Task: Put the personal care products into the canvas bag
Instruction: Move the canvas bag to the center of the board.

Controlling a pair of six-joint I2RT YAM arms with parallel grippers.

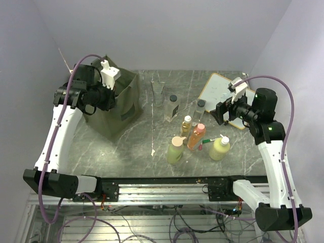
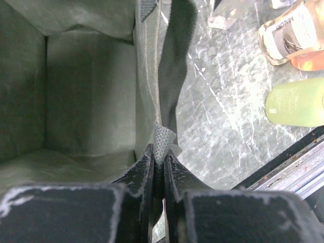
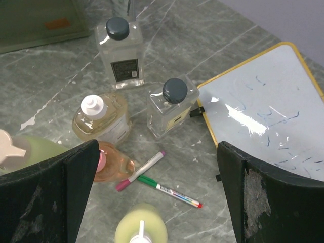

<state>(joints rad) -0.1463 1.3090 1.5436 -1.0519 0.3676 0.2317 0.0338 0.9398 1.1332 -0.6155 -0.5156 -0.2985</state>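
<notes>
The olive canvas bag (image 1: 121, 109) stands at the back left. My left gripper (image 1: 107, 95) is shut on its woven strap (image 2: 164, 137) at the near rim; the bag's inside (image 2: 76, 101) shows only fabric. The personal care products stand mid-table: two clear dark-capped bottles (image 1: 171, 108) (image 1: 200, 109), an amber bottle (image 1: 187, 125), an orange one (image 1: 196, 136), and two yellow-green ones (image 1: 175, 150) (image 1: 219, 148). My right gripper (image 1: 225, 112) hangs open above them, with nothing between its fingers (image 3: 76, 172). Below it are the clear bottles (image 3: 121, 53) (image 3: 169, 109) and the amber bottle (image 3: 101, 119).
A white whiteboard (image 1: 217, 91) lies at the back right, also in the right wrist view (image 3: 268, 111). A magenta-capped marker (image 3: 142, 169) and a green marker (image 3: 169, 191) lie beside the orange bottle. A clear glass vessel (image 1: 158, 92) stands behind the bottles. The metal rail (image 1: 167, 190) runs along the near edge.
</notes>
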